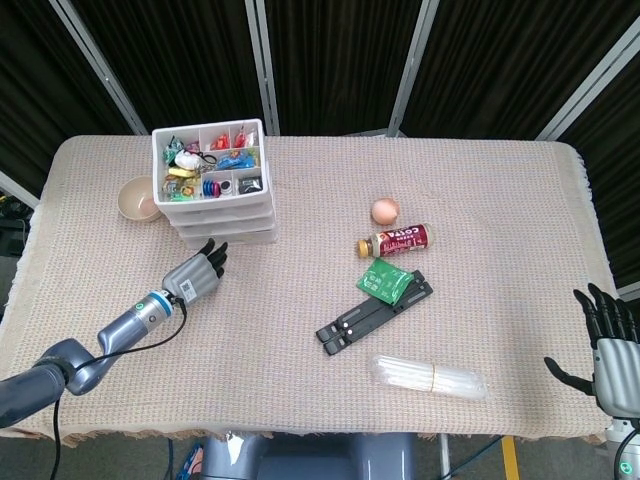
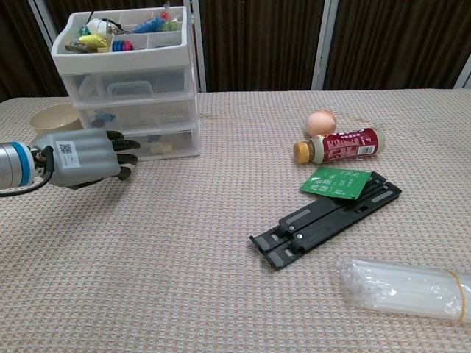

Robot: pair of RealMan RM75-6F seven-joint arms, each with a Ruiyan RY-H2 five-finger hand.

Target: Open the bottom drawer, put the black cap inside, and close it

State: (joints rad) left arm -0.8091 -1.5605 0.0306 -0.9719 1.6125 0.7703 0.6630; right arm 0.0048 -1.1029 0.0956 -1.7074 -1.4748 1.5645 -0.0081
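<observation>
The left hand (image 2: 81,157), fingers flat and holding nothing, presses on the bottom drawer (image 2: 158,143) to seat it (the black cap isn't discernible inside). The right hand (image 1: 612,345) rests splayed, empty, at the near right edge.

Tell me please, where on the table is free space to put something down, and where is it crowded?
Free: the broad cloth between the drawer unit and the egg; also the far right side, beyond the bottle. Crowded: the middle right, where bottle, green packet, black stand and straw pack cluster. The left hand occupies the drawer front.
</observation>
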